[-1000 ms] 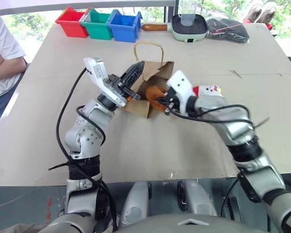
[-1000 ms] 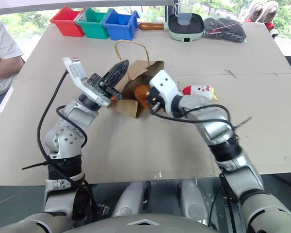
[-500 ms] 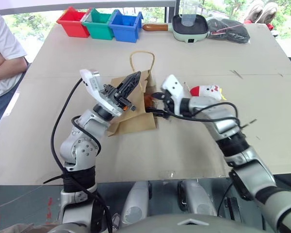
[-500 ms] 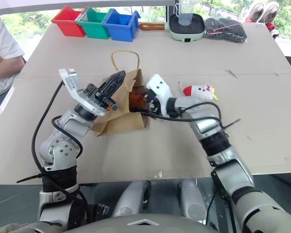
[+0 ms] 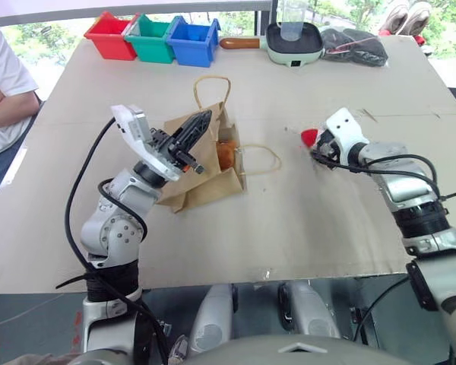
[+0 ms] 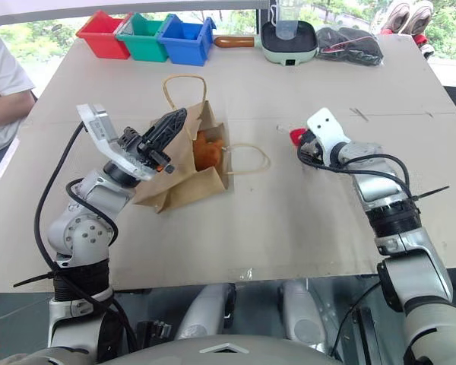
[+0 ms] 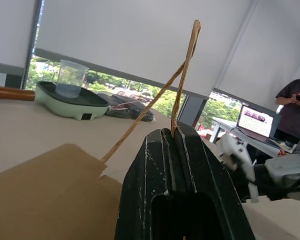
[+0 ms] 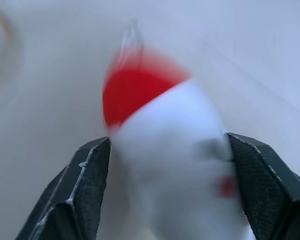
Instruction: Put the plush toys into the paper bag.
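Right gripper (image 8: 165, 165) open, fingers straddling chicken (image 8: 175, 165). Soft, light, squashes easily; pinch mid-body. Left gripper (image 7: 176, 135) clamped on bag (image 5: 201, 171) handle, drumstick (image 5: 226, 154) inside.

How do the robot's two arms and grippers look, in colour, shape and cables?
Both arms are built of rounded silver-grey metal segments with black joint bands, and loose black cables loop outside them. Each wrist carries a white angular plastic block. The left gripper has two black, tapered fingers with scuffed edges; the right gripper has black fingers with finely textured inner pads.
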Tool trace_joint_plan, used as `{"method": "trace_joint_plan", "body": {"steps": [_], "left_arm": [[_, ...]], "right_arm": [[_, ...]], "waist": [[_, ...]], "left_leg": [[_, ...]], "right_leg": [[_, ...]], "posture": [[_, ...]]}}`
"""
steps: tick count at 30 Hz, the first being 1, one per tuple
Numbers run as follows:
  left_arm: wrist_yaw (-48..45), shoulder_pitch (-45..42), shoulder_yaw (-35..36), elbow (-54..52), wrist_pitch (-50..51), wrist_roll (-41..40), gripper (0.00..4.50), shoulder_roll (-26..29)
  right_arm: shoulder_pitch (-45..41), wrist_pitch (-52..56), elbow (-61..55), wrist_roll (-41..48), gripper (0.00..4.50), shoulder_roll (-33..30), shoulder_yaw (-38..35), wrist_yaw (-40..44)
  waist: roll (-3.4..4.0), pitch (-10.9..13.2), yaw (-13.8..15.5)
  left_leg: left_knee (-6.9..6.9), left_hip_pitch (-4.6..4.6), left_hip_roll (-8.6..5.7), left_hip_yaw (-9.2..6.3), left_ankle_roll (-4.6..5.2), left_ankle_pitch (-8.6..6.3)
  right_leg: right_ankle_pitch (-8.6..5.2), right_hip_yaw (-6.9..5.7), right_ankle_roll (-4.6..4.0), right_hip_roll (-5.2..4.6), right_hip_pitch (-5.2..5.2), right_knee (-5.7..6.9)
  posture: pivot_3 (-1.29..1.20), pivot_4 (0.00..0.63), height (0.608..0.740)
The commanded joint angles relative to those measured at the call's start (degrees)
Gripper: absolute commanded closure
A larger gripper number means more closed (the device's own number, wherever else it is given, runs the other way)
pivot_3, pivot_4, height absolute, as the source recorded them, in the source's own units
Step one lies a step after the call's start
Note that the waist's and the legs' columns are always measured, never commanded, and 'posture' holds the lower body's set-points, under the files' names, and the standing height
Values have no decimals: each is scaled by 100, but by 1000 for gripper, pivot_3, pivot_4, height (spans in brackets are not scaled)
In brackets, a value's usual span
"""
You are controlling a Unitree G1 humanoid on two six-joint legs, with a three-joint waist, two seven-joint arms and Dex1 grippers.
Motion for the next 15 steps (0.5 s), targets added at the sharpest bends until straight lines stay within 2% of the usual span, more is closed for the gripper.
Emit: {"method": "trace_joint_plan", "body": {"steps": [1,5,9,11,15], "left_arm": [[-505,-331,41,216,-100,-75,4500,232],[-1198,-1033,-145,909,-95,-56,4500,336],[-1848,-1772,-219,1455,-36,-195,4500,296],[-1963,-1927,-142,1552,71,-292,4500,333],[-2270,-1487,-66,1546,132,-157,4500,678]], "right_arm": [[-133,-473,343,-248,2468,-24,77,111],[138,-960,-264,-186,4360,-144,-221,205],[664,-1225,-1412,-38,4441,-423,-641,316],[919,-967,-2029,101,4441,-523,-917,324],[1633,-465,-3409,413,4441,-863,-1573,429]], "waist": [[-1,0,1],[-2,1,38],[1,7,50],[3,8,33],[9,9,-27]], "left_leg": [[0,0,0,-1,0,0],[3,-3,0,-2,0,0],[6,-11,-2,-7,0,0],[5,-11,-1,-3,0,0],[-1,-5,3,-3,0,0]], "right_leg": [[0,-1,0,1,0,0],[0,-4,1,0,2,-1],[0,-9,1,0,1,-4],[0,-6,2,-1,1,-7],[-1,-2,2,1,0,-8]], "posture": [[0,150,740],[0,150,740],[0,150,740],[0,150,740],[0,150,740]]}}
